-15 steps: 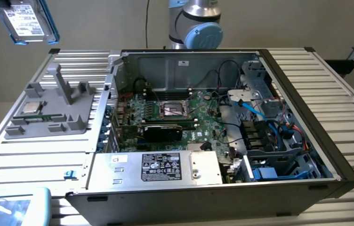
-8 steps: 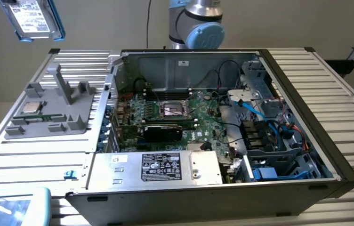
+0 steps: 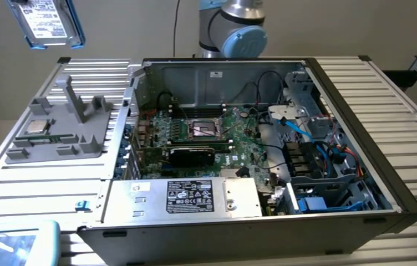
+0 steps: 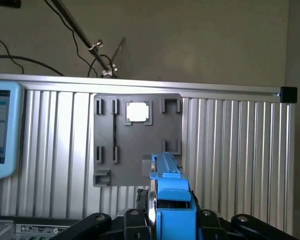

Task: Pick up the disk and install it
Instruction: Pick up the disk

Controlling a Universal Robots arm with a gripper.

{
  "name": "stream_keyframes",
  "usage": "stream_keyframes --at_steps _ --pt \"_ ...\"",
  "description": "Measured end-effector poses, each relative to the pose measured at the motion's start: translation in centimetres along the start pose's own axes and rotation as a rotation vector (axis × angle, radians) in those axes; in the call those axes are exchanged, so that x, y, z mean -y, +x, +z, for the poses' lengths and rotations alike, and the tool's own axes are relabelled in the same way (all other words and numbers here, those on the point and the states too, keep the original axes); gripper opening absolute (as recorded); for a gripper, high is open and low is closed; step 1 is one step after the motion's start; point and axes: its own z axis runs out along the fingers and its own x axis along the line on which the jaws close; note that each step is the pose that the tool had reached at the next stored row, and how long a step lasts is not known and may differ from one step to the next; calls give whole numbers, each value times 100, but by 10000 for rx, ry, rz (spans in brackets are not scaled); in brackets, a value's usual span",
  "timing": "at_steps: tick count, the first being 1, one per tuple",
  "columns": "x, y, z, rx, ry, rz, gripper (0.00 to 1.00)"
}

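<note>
The disk [image 3: 46,22], silver-grey with a white label in a bright blue carrier, hangs high in the air at the exterior view's upper left, above the grey fixture plate [image 3: 64,132]. In the wrist view the blue carrier of the disk [image 4: 169,192] stands on edge between the black arms of my gripper [image 4: 165,225], which is shut on it. The fingertips are hidden behind the carrier. The grey fixture plate [image 4: 135,150] lies below it on the ribbed table.
An open computer case [image 3: 193,75] takes up the middle of the table, with a motherboard [image 3: 208,133], a silver box with a black label [image 3: 193,197] and a drive bay with blue parts [image 3: 327,199]. A small square chip [image 3: 38,126] sits on the fixture. A light-blue screen [image 3: 9,244] lies at the near corner.
</note>
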Motion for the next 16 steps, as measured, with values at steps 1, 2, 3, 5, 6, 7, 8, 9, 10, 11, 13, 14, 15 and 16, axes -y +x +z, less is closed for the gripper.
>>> stream_keyframes --at_steps 1,2,3,5,6,7,8,9,10,11,13,14,15,16 --pt "36 10 -5 0 -1 0 37" --pt "73 21 -10 0 0 0 37" --pt "109 30 -15 0 0 0 37" --pt "177 47 -27 0 0 0 37" --pt "209 55 -35 0 -1 0 37" --pt "239 62 -42 0 0 0 37" --pt "265 70 -50 0 -1 0 37" --pt "289 78 -59 0 0 0 37" --pt "317 87 -70 0 -1 0 37" --pt "340 96 -81 -1 -2 0 37" --pt "387 114 -103 0 -2 0 37" --pt "409 122 -113 0 -2 0 37" --pt "434 132 -125 0 -1 0 37" --pt "457 142 -137 0 0 0 37"
